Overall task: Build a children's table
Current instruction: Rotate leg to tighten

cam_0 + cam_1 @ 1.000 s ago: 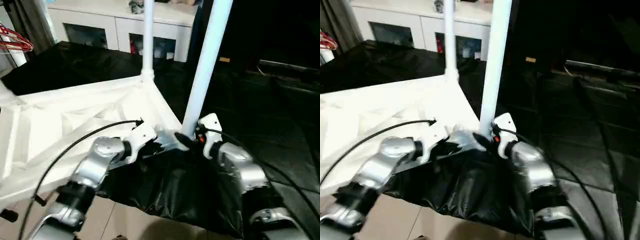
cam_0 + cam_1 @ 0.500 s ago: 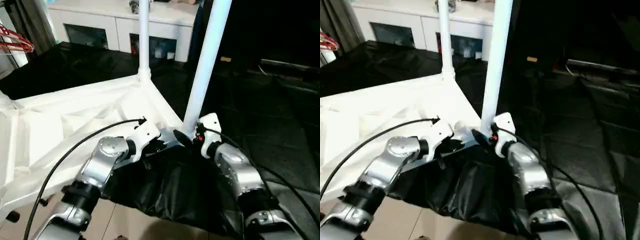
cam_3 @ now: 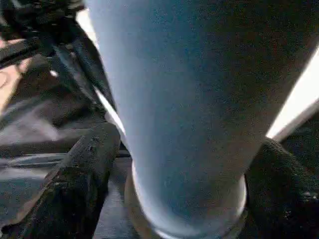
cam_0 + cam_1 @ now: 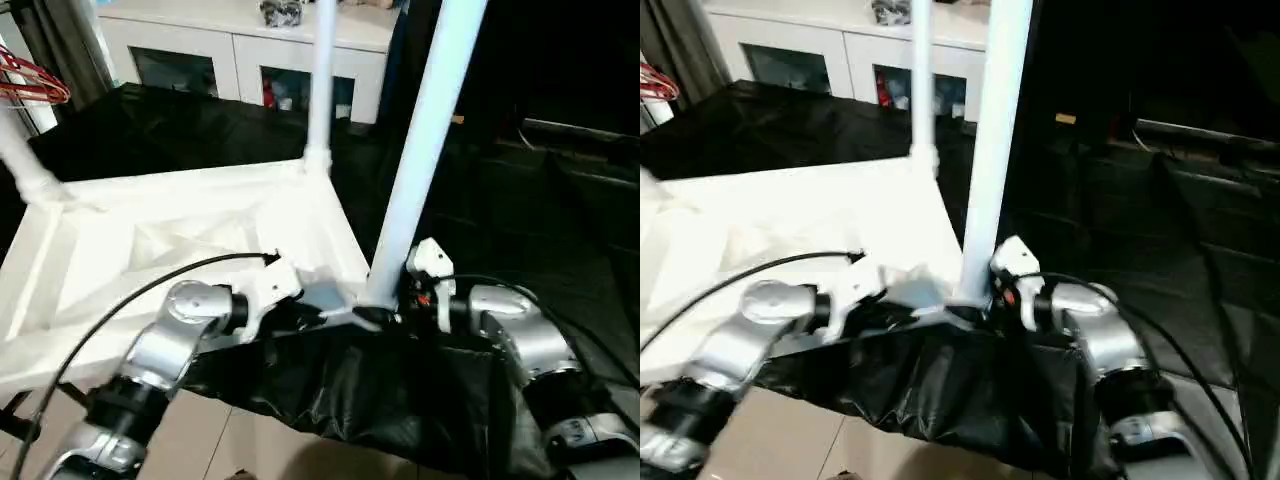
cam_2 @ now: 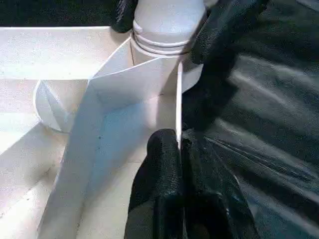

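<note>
Near leg (image 4: 425, 150) stands upright in the tabletop (image 4: 150, 240) corner socket, dead between my right gripper (image 3: 174, 174) fingers — spread, straddling its base; left gripper (image 5: 179, 164) pinched shut on the rim beside it.

support: low surface draped in black sheet (image 4: 180, 125), crumpled and hanging over near edge | on it: upturned white tabletop (image 4: 170, 240), ribbed underside up, tube legs (image 4: 425, 140) rising from corner sockets | below: pale tiled floor (image 4: 240, 440)
</note>
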Motion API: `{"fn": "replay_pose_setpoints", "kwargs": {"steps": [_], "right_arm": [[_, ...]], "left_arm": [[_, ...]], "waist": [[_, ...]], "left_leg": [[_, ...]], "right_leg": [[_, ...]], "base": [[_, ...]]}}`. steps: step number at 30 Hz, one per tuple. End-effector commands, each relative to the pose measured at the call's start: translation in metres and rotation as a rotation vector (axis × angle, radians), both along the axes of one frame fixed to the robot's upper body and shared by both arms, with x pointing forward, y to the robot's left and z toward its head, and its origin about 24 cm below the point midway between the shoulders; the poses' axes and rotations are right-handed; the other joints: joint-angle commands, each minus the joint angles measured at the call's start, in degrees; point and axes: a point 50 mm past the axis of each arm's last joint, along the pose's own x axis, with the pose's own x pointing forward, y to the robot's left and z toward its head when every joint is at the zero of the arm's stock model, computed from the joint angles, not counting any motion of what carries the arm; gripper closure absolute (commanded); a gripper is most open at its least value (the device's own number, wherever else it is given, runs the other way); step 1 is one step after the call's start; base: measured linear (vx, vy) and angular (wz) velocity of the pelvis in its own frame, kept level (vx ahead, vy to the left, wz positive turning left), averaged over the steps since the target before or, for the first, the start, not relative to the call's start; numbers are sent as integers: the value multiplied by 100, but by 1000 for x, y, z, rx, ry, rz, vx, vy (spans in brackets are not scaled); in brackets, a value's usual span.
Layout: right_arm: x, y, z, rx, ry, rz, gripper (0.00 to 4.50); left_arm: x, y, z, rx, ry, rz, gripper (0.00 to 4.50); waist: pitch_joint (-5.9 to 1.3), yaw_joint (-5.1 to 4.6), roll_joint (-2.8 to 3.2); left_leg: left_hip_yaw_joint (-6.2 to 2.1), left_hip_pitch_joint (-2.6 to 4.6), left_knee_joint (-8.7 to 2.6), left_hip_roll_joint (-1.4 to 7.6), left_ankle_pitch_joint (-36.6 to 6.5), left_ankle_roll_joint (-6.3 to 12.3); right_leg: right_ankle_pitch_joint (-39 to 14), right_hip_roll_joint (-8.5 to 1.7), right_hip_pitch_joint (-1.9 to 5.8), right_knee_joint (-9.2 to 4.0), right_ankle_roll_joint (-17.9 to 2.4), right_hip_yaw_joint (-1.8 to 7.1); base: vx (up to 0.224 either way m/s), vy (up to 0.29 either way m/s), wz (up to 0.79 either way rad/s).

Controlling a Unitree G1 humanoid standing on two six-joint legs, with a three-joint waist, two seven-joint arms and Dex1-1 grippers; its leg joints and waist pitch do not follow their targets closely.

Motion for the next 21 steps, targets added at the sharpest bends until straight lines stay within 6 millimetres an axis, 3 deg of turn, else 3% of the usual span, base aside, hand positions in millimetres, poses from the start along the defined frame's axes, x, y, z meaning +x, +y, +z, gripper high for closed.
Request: {"fn": "replay_pose_setpoints", "kwargs": {"steps": [1,13,17,21], "right_arm": [[-4,4,2,6,16,67,92],[-10,6,-2,4,45,104,181],[-12,12,-4,33,50,91,187],[-9,28,-12,72,45,-32,188]], "left_arm": [[-1,-7,15,-58,-54,-68,450],[-2,-4,16,-52,-48,-69,450],[-1,-7,15,-54,-57,-48,450],[8,-17,14,-64,-86,33,450]], "waist": [[-377,8,-45],[-371,1,-77],[-376,3,-74],[-358,-24,-83]], "left_leg": [[-150,66,-382,410,-999,399],[-146,67,-379,406,-982,366],[-150,66,-379,407,-960,371],[-160,79,-394,408,-1071,282]], "right_leg": [[-1652,-635,256,-500,-917,435],[-1693,-636,256,-504,-901,437],[-1671,-638,262,-498,-895,434],[-1868,-647,241,-530,-850,438]], "base": [[0,0,0],[0,0,0],[0,0,0],[0,0,0]]}}
